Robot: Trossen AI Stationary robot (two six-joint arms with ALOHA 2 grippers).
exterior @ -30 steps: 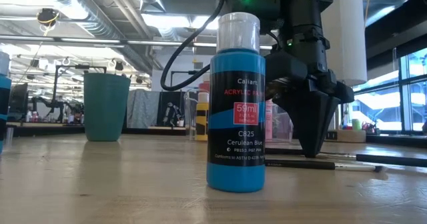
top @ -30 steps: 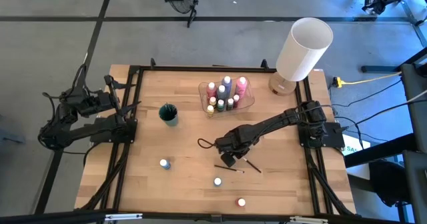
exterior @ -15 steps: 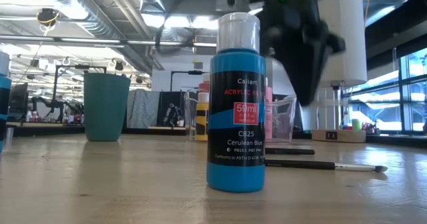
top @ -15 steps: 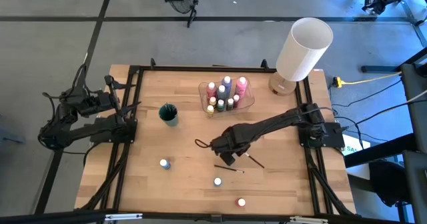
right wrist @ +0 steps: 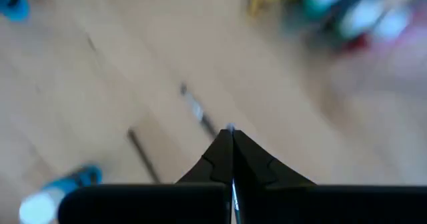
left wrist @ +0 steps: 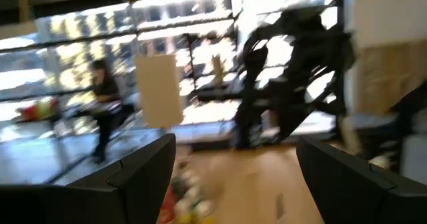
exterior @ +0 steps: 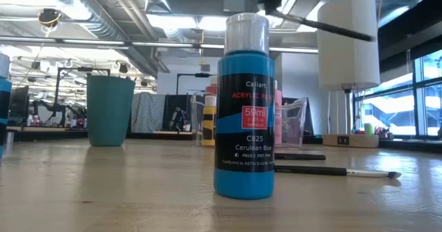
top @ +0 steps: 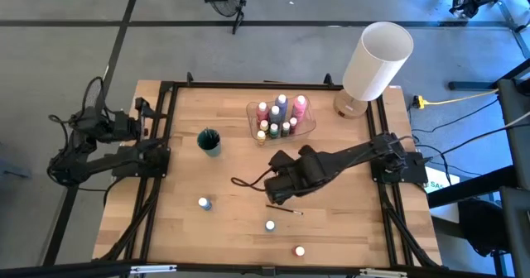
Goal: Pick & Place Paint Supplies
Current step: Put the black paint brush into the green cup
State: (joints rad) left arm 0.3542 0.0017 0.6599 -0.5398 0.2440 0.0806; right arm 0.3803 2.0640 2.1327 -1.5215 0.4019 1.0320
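Paint supplies are only partly sorted, I'd say. A clear tray [top: 308, 129] at the far middle of the table [top: 348, 228] already holds a cluster of paint bottles [top: 280, 117], and a teal cup [top: 209, 141] to its left has some dark handles standing in it.

Loose stuff on the wood: a blue bottle [top: 204, 203] near left, another blue one [top: 270, 225] near the middle, a red bottle [top: 299, 250] at the near edge, and two paintbrushes [top: 284, 209] lying flat by the right arm.

The right gripper [right wrist: 231, 139] is over the middle of the table, pinched tight on a third brush [exterior: 324, 26], lifted well clear of the wood in the low view. My guess is it's headed for the cup. The left gripper [left wrist: 235, 177] waits off the left edge, spread wide, holding nothing.

So roughly: one brush in the air, two brushes and three bottles to go.
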